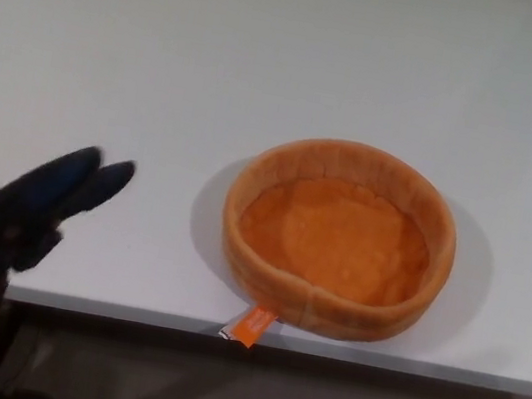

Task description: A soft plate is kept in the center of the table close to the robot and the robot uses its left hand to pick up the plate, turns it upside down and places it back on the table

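Plate [338, 239] at lower centre is soft orange plush, fuzzy and matt, with a glossy little fabric tag [249, 325] at its near edge. Table [165, 72] looks smooth, matt white; the left hand [16, 211] at lower left, dull black.

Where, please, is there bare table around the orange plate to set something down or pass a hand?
The white table is bare behind the orange soft plate and across its whole far half. Left of the plate lies a free strip, up to the left hand at the near-left edge. It is tight in front: the plate sits almost at the near edge, its tag overhanging.
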Available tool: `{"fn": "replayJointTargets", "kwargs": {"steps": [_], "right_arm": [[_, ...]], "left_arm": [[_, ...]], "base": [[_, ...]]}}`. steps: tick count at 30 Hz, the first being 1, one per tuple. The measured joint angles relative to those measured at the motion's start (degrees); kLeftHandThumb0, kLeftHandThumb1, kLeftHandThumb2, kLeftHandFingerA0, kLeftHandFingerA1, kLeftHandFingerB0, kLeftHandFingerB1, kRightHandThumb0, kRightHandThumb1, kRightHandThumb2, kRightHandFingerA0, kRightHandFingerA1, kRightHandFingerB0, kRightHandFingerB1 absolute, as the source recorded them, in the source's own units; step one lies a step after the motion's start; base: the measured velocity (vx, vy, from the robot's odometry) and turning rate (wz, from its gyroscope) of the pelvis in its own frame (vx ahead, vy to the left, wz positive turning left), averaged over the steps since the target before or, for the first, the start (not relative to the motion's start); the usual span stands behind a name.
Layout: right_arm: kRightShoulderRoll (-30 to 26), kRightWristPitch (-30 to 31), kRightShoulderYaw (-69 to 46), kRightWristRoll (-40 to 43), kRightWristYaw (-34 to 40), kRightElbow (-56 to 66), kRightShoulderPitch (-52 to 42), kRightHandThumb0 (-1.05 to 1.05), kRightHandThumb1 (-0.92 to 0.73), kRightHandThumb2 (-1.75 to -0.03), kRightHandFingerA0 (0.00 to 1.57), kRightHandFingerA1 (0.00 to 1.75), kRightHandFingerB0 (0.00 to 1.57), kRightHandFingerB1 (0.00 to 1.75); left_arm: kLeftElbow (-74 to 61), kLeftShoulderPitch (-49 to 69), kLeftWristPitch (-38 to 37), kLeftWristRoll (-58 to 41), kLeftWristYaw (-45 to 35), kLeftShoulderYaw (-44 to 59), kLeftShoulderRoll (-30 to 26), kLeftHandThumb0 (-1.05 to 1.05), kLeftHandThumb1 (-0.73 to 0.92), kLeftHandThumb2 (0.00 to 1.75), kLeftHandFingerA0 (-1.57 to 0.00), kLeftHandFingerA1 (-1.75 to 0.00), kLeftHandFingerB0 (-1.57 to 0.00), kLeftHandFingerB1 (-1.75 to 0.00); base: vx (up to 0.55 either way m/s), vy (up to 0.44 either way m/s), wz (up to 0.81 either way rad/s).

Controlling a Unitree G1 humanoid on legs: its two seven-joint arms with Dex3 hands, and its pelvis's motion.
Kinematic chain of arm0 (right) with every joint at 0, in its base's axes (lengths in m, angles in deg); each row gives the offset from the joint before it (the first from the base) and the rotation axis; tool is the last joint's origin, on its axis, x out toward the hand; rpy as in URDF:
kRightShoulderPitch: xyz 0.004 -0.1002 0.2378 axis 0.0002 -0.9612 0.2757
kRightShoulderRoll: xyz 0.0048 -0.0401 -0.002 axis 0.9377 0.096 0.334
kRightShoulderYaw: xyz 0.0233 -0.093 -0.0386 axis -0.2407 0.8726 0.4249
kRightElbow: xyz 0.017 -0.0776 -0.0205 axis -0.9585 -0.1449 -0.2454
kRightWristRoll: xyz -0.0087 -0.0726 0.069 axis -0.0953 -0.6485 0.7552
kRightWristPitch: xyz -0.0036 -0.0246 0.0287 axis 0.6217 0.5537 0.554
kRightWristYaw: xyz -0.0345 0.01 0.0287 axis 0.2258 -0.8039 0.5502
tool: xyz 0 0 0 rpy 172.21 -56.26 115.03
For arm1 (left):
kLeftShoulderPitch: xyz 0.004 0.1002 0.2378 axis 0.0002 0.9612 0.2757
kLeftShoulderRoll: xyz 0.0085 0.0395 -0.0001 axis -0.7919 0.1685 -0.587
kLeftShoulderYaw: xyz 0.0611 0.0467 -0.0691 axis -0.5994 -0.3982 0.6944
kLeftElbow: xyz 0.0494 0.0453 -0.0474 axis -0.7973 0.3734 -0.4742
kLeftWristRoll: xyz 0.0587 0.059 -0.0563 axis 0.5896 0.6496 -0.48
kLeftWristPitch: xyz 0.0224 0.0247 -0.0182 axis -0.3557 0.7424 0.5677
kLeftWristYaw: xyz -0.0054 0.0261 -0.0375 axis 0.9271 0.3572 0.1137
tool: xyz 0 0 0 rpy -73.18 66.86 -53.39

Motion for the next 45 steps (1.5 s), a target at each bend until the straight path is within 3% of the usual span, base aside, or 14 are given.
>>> {"fn": "replayJointTargets", "kwargs": {"steps": [3,6,7,14,16,17,19,20,32,34,39,41,42,45], "right_arm": [[-0.01,-0.28,0.00,-0.18,0.15,-0.63,0.15,-0.71,-0.80,-0.64,0.56,0.36,0.33,0.31],[0.00,-0.57,-0.01,-0.36,0.26,-1.82,0.85,-0.70,-0.66,-0.99,0.49,0.54,0.27,0.48],[-0.01,-0.82,-0.01,-0.42,0.31,-1.99,0.96,-0.68,-0.80,-0.65,0.58,0.37,0.34,0.32],[-0.01,-1.13,0.00,-0.21,0.03,-0.79,0.75,-0.70,-0.65,-0.99,0.47,0.53,0.25,0.47],[-0.01,-1.08,-0.01,-0.17,0.04,-0.47,0.67,-0.71,-0.79,-0.65,0.58,0.38,0.34,0.34],[-0.01,-1.08,0.00,-0.20,0.11,-0.34,0.63,-0.72,-0.64,-0.99,0.48,0.53,0.25,0.47],[-0.01,-1.07,-0.01,-0.19,0.19,-0.07,0.61,-0.70,-0.63,-0.99,0.48,0.54,0.26,0.47],[-0.01,-1.05,0.00,-0.14,0.12,-0.02,0.62,-0.75,-0.68,-0.98,0.47,0.51,0.27,0.46],[0.00,-1.07,0.06,-0.12,0.10,1.11,0.76,-0.78,-0.68,-1.00,0.49,0.53,0.28,0.47],[0.01,-0.87,0.13,-0.04,0.04,2.22,0.42,-0.69,-0.79,-0.65,0.56,0.40,0.33,0.33],[0.00,-0.61,0.19,-0.14,0.10,2.53,0.23,-0.70,-0.65,-1.00,0.48,0.54,0.26,0.48],[-0.01,-0.61,0.19,-0.33,0.18,2.04,0.45,-0.71,-0.80,-0.65,0.57,0.38,0.34,0.34],[-0.01,-0.61,0.19,-0.40,0.20,1.98,0.53,-0.72,-0.66,-1.01,0.46,0.53,0.23,0.47],[-0.06,-0.54,0.19,-0.51,0.28,1.98,0.63,-0.70,-0.80,-0.65,0.54,0.38,0.33,0.32]], "left_arm": [[0.42,-4.90,3.11,2.53,0.54,-1.30,0.06,-0.95,0.84,0.66,-0.27,-0.42,-0.29,-0.30],[0.94,-8.76,5.55,4.58,0.77,-2.40,0.02,-0.91,0.63,1.07,-0.17,-0.48,-0.22,-0.43],[1.30,-10.72,6.75,5.69,0.83,-3.02,-0.03,-0.97,0.82,0.67,-0.25,-0.39,-0.30,-0.30],[3.79,-16.74,11.33,11.33,1.41,-5.32,0.01,-0.93,0.81,0.65,-0.26,-0.41,-0.29,-0.32],[5.24,-17.67,11.95,13.10,1.88,-6.18,0.33,-0.93,0.81,0.65,-0.27,-0.41,-0.28,-0.32],[6.09,-18.21,12.17,14.12,2.11,-6.60,0.51,-0.92,0.83,0.66,-0.27,-0.41,-0.26,-0.32],[7.54,-19.14,12.36,16.03,2.59,-7.17,0.55,-0.87,0.63,1.06,-0.23,-0.52,-0.18,-0.45],[8.45,-19.79,12.37,16.78,2.76,-7.42,0.48,-0.91,0.82,0.65,-0.24,-0.42,-0.25,-0.31],[17.31,-27.48,12.43,28.31,3.68,-10.11,-3.53,-0.88,0.81,0.66,-0.25,-0.39,-0.26,-0.29],[18.62,-28.68,12.45,29.90,3.91,-10.68,-4.07,-0.89,0.82,0.66,-0.25,-0.39,-0.26,-0.29],[22.58,-32.47,12.51,34.54,4.82,-12.67,-5.24,-0.89,0.82,0.66,-0.26,-0.40,-0.26,-0.31],[24.15,-33.96,12.51,36.46,5.24,-13.52,-5.60,-0.89,0.82,0.66,-0.25,-0.40,-0.26,-0.30],[24.86,-34.80,12.51,37.39,5.42,-14.07,-5.96,-0.90,0.81,0.65,-0.25,-0.39,-0.25,-0.29],[27.10,-37.52,12.52,40.21,5.69,-16.04,-7.16,-0.89,0.79,0.65,-0.25,-0.39,-0.25,-0.29]], "base": [[0.00,0.000,0.00],[0.00,0.000,0.00],[0.00,0.000,0.00],[0.00,0.000,0.00],[0.00,0.000,0.00],[0.00,0.000,0.00],[0.00,0.000,0.00],[0.00,0.000,0.00],[0.00,0.000,0.00],[0.00,0.000,0.00],[0.00,0.000,0.00],[0.00,0.000,0.00],[0.00,0.000,0.00],[0.00,0.000,0.00]]}}
